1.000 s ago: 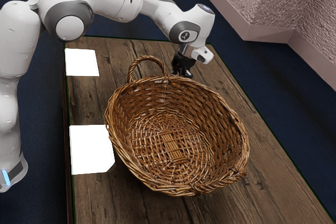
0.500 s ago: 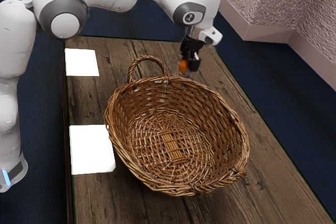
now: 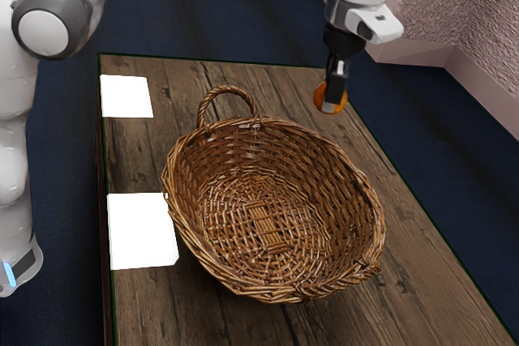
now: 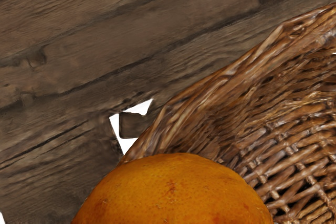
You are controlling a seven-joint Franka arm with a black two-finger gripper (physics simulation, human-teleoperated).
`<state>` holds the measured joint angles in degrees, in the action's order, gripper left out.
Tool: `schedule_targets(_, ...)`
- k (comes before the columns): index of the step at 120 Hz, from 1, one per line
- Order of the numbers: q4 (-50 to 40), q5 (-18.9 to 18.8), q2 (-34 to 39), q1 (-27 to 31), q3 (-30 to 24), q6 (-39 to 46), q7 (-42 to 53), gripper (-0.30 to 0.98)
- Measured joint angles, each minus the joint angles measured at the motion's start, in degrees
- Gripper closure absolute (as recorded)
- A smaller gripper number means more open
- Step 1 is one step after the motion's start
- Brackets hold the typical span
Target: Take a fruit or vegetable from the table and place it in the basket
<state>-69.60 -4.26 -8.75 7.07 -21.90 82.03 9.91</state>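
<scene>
My gripper is holding the orange aloft near the basket, one finger partly covering it in the exterior view, which is revealing the looped handle, while the wrist view is cropping the fruit but exposing reddish specks.

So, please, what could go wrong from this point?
The round fruit hangs in the gripper, so it could slip out. It seems near the rim of the basket, not over its middle: released now, it might strike the rim and roll onto the table.
</scene>
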Motion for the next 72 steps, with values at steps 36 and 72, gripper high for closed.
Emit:
schedule_targets(36,-17.7,2.88,6.78,-1.48,-7.0,3.2,-2.21,0.36)
schedule_targets(72,-20.93,5.15,10.23,-3.05,-7.78,6.48,-3.66,0.08)
